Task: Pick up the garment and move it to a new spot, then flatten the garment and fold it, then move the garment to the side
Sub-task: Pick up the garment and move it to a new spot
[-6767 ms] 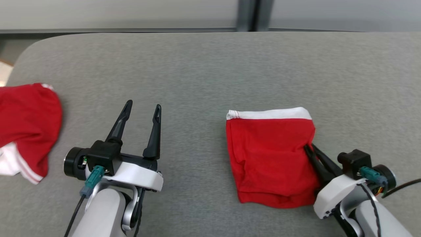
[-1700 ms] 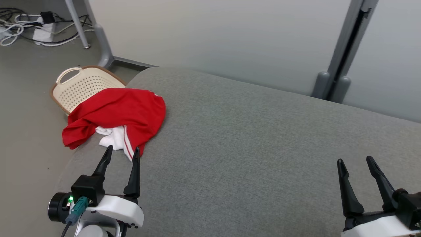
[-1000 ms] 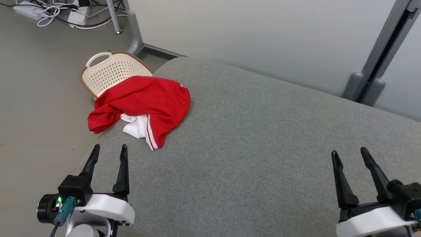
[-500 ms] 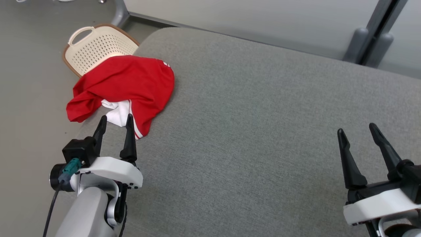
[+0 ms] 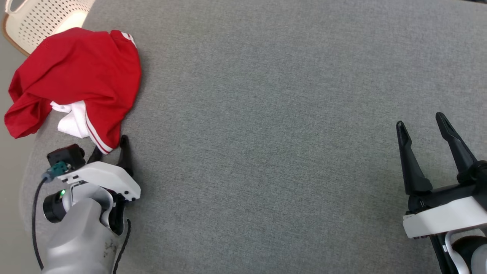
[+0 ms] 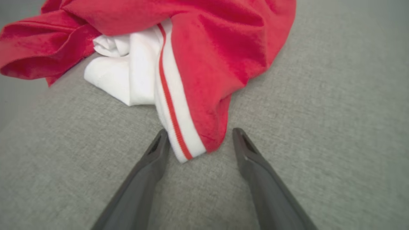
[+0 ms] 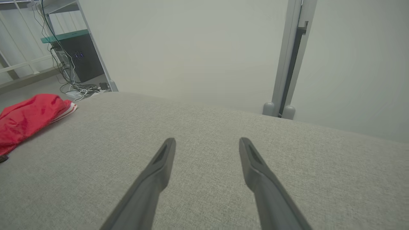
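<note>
Grey woven fabric covers the table (image 5: 266,114), which has a rounded edge. A pale wall (image 7: 191,48) stands behind the table, far beyond the garment, with a grey post (image 7: 292,57) against it.

Garment (image 5: 83,64): red, with a white inner part and a white hem that carries a thin red stripe. It lies crumpled, not flat and not folded, at the left edge of the table. One red fold on its left side reaches out past the table edge.

Basket (image 5: 42,15): cream, perforated, with a brown rim. It sits just beyond the garment, off the table, and the garment's far edge overlaps it in the head view.

Right gripper (image 5: 420,119): well apart from the garment, to its right, over bare table. The jaws stand wide, with nothing between them.

Left gripper (image 6: 200,130): at the garment's near side, fingers pointing toward it. The jaws stand wide. The striped hem corner of the garment lies between the two fingertips, and the jaws are not closed on it. The left fingertip sits just beside the white hem; whether it touches cannot be told.

Cables (image 7: 80,91): on the floor, far beyond the garment.
</note>
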